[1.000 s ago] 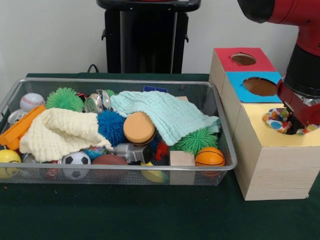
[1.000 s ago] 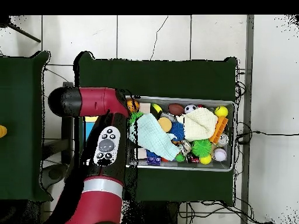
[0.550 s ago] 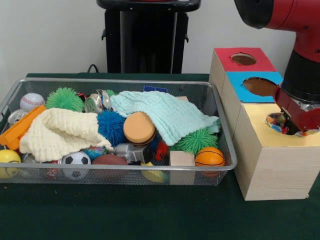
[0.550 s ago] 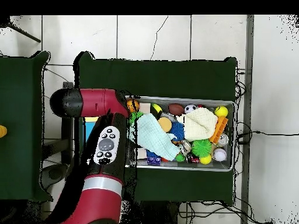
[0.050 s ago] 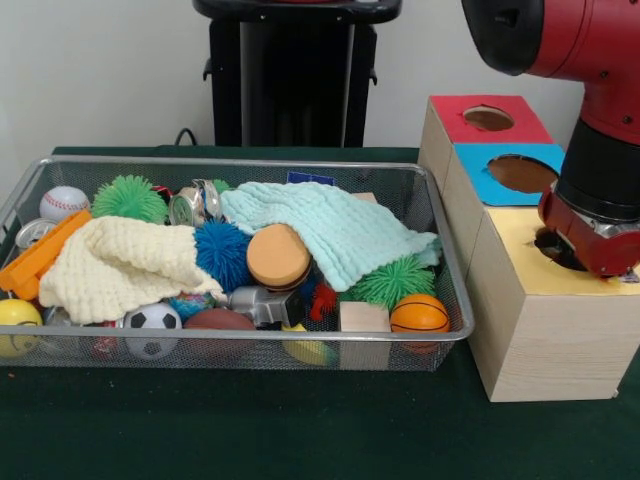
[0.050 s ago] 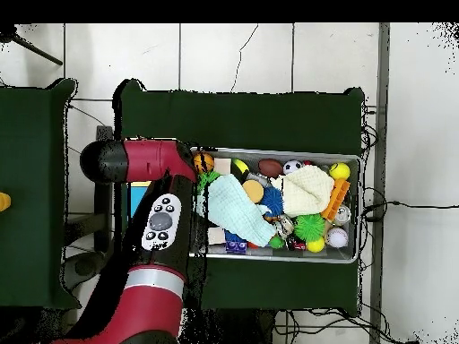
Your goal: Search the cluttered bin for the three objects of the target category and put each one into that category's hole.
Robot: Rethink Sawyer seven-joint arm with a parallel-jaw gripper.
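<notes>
Front view: the arm's lower end sits directly over the hole in the yellow panel [image 5: 520, 240] of the wooden sorting box [image 5: 530, 320], and the pincer [image 5: 578, 252] is sunk into or hidden at that hole, so whether it is apart, together or clamped on anything cannot be told. No carried object is visible. The wire bin [image 5: 60, 345] on the green counter [image 5: 250, 430] holds a heavy clutter: a cream knitted cloth [image 5: 115, 265], a mint cloth [image 5: 330, 225], a blue spiky ball [image 5: 222, 250], an orange basketball [image 5: 420, 313] and a small soccer ball [image 5: 152, 328]. Overhead view: the red arm [image 6: 152, 269] covers the box, leaving the hole unseen; the bin [image 6: 351, 255] lies just beside it. Risk: remaining targets may lie under the cloths, and a blind descent could snag fabric and drag neighbouring items out.
</notes>
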